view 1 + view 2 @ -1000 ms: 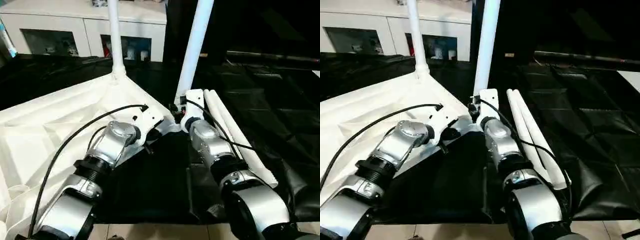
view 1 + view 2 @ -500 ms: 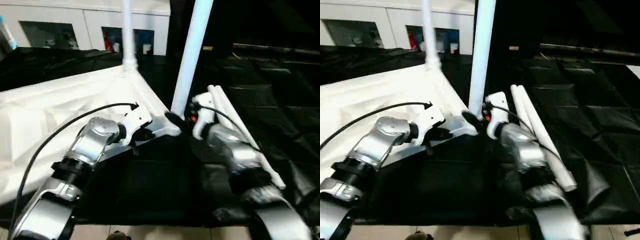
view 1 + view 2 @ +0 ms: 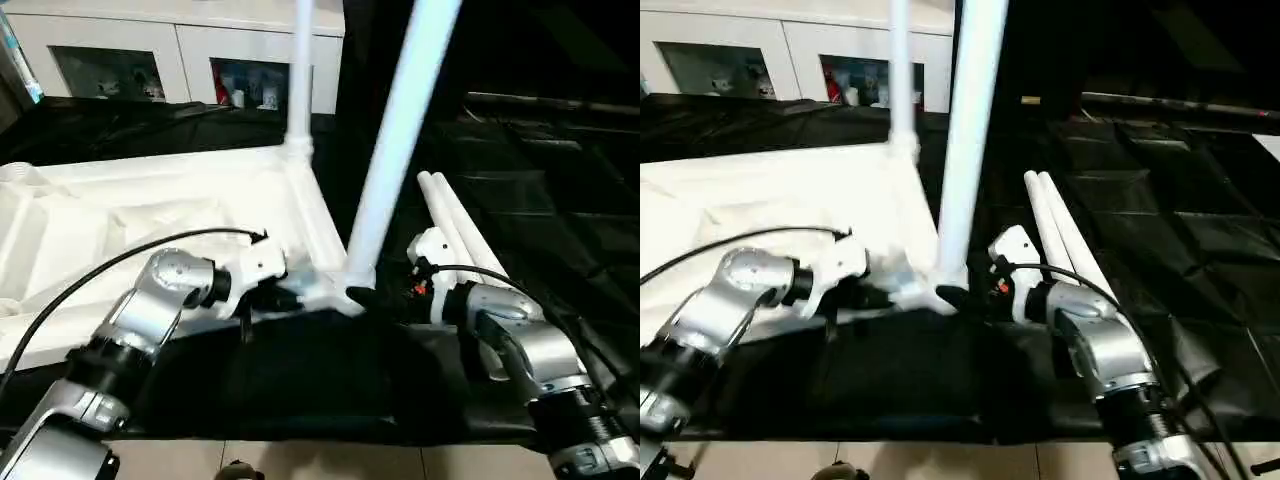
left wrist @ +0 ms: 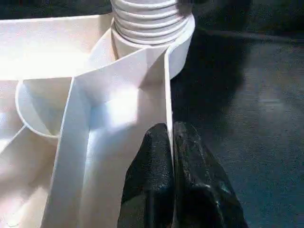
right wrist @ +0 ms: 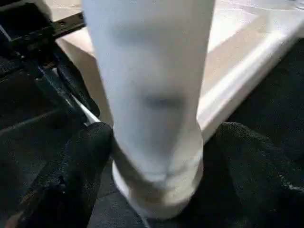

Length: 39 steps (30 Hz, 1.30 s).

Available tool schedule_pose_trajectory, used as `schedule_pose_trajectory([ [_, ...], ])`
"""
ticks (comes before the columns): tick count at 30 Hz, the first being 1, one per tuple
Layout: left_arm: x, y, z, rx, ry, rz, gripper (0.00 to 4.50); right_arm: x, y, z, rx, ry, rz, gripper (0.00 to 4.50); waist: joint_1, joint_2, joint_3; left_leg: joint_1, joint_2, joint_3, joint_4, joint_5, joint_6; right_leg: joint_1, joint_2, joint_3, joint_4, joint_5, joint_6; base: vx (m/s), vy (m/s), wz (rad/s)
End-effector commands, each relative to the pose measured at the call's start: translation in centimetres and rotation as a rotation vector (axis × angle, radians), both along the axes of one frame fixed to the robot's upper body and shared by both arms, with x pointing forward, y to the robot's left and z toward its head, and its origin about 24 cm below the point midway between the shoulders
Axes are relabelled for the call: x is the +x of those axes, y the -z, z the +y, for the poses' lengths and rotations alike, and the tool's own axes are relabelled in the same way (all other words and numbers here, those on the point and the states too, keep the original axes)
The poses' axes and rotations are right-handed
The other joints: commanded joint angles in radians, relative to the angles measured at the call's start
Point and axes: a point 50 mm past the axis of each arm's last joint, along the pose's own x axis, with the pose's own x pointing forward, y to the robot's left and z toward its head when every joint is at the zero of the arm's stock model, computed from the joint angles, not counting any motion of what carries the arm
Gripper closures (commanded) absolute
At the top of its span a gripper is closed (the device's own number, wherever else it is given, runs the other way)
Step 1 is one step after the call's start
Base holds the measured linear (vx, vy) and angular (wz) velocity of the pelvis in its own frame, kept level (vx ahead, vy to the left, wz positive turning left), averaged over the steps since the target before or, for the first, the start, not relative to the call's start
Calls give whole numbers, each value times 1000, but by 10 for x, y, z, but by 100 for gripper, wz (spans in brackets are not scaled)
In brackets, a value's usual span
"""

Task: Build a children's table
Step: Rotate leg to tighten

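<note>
Tabletop (image 3: pixel 150 220) is lying ribs-up on the black table (image 3: pixel 560 180), its near rim pinched in the left gripper (image 4: pixel 171 142), seemingly bracing the slab. At that gripper's 3 o'clock, the right gripper (image 5: pixel 156 156), fingers (image 5: pixel 80 156) spread, is straddling the near leg (image 3: pixel 395 160) standing in its corner socket. Two spare legs (image 3: pixel 455 220) are waiting at 2 o'clock; a far leg (image 3: pixel 300 70) is standing at 12.
</note>
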Motion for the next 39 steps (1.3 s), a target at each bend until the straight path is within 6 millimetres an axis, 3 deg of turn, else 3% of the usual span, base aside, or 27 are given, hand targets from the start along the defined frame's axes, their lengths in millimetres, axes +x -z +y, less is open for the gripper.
schedule_pose_trajectory([
  [1,-2,-17,-15,-59,107,-44,450,0,0,-4,-51,3,-18,64,-1,6,-57,29,38,-11,-66,-107,23,46,-68,62,-69,104,-221,0,0,0],
  [9,-3,-17,-18,-69,107,-49,450,0,5,2,-65,-38,7,64,1,1,-62,25,34,-10,-58,-53,55,49,-67,60,-61,176,-232,0,0,0],
  [21,-4,-15,-16,-62,99,-40,450,1,9,7,-16,-40,43,151,3,1,-64,27,34,-10,-55,-45,61,49,-65,60,-57,185,-241,0,0,0],
  [25,-1,-12,-15,-50,49,-37,450,5,15,9,3,45,60,164,1,-2,-64,25,34,-10,-55,-47,61,51,-67,59,-57,172,-241,0,0,0],
  [28,7,-8,-16,-32,-42,-52,450,12,24,11,21,182,83,167,-4,-1,-62,27,35,-10,-59,-71,44,48,-68,59,-61,126,-242,0,0,0],
  [29,12,-6,-20,-43,-96,-62,450,15,30,12,29,255,105,168,-8,-5,-60,27,37,-10,-62,-79,32,46,-68,60,-63,105,-240,0,0,0],
  [32,18,-3,-28,-52,-169,-66,450,21,38,18,38,370,141,168,-11,0,-59,33,37,-10,-67,-118,-9,45,-71,62,-70,32,-232,0,0,0],
  [34,28,1,-43,-58,-287,-84,450,32,46,29,39,568,168,169,-19,-1,-54,36,38,-9,-73,-166,-30,38,-71,65,-77,-11,-222,0,0,0],
  [36,30,2,-49,-61,-314,-85,450,35,47,34,40,617,172,169,-21,0,-55,38,37,-10,-74,-197,-47,40,-77,67,-83,-72,-213,0,0,0],
  [39,32,2,-62,-81,-358,-82,450,39,47,46,56,667,183,169,-23,-3,-56,35,37,-11,-74,-183,-43,42,-74,67,-83,-58,-197,0,0,0],
])
